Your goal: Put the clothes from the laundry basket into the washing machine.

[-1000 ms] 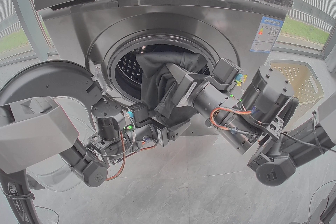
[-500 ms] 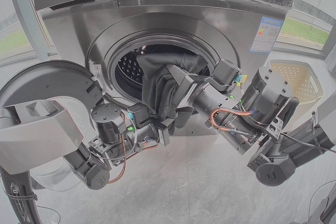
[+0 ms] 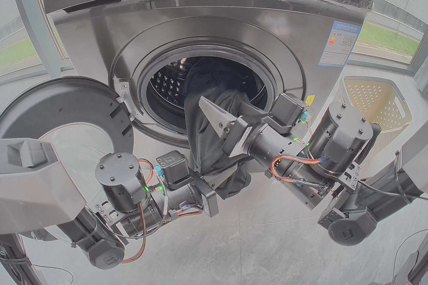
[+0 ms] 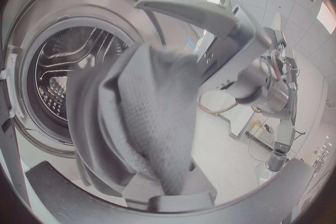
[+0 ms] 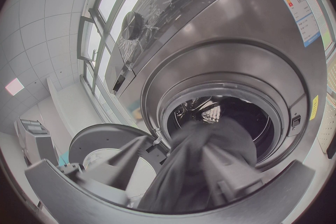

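**Dark garment half over the drum rim: limp load, not yet in**

Dark garment [image 3: 209, 143]: upper part lies inside the drum [image 3: 167, 85] mouth; the rest hangs over the lower rim [image 3: 169, 132] toward the floor [image 3: 249, 232]. Judged light, soft and knit-textured, and likely to slide back out unless its bulk clears the rim. A bunched fold looks a better hold than a single edge.

Left pincer [image 3: 221, 177] appears to pinch the hanging lower fold. Right pincer [image 5: 175, 146] is spread wide, with cloth loose in the gap.

The door [image 3: 62, 107] of the washing machine [image 3: 267, 32] is swung open on the left. The laundry basket [image 3: 379, 103] stands to the right.

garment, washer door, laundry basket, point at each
garment [image 3: 203, 148], head view, middle of the hanging folds
washer door [image 3: 58, 107], head view, dark outer face
laundry basket [image 3: 376, 105], head view, perforated wall
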Available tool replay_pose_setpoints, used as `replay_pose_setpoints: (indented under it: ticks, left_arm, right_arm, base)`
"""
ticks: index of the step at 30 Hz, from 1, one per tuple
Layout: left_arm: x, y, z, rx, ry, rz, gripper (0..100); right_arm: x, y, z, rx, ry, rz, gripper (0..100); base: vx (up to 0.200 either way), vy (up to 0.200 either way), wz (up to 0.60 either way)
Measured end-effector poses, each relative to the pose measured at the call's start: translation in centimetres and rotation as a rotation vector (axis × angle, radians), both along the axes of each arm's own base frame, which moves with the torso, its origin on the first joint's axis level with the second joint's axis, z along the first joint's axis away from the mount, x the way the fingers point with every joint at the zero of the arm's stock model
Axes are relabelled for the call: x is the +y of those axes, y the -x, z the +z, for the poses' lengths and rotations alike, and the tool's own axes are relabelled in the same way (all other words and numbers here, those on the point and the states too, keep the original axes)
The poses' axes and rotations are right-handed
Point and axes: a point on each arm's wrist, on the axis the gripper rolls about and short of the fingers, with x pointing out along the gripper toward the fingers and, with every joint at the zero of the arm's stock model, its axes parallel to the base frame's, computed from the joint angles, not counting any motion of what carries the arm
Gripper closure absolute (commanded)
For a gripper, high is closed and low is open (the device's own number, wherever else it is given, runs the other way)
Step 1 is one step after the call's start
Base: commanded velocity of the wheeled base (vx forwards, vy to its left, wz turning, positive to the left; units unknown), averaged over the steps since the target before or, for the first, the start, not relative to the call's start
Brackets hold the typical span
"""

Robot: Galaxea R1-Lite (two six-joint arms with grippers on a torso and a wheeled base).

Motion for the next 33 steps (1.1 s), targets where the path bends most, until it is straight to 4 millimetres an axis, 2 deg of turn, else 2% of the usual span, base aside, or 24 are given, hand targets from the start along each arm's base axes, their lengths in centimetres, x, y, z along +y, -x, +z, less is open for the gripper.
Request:
replay_pose_setpoints:
  ticks: [10,16,23,28,33]
  left_arm:
    - [0.8,-0.6,1.1,-0.026,0.030,0.042,100]
    - [3.1,-2.3,1.3,-0.031,0.035,0.156,100]
    - [4.5,-3.0,2.5,-0.056,0.069,0.207,100]
    - [4.8,-2.5,4.4,-0.104,0.112,0.206,100]
    - [5.0,-1.7,6.0,-0.147,0.145,0.193,100]
  right_arm:
    - [-0.9,-0.1,-0.4,0.005,0.008,-0.024,0]
    - [-1.8,0.1,-0.7,0.001,0.040,-0.044,0]
    - [-3.9,-0.1,-2.4,0.041,0.116,-0.069,0]
    - [-5.5,0.0,-4.5,0.084,0.192,-0.056,0]
    - [-5.8,-0.5,-5.7,0.104,0.238,-0.064,0]
  base:
    - [0.000,0.000,0.00]
    - [0.000,0.000,0.00]
    - [0.000,0.000,0.00]
    - [0.000,0.000,0.00]
    - [0.000,0.000,0.00]
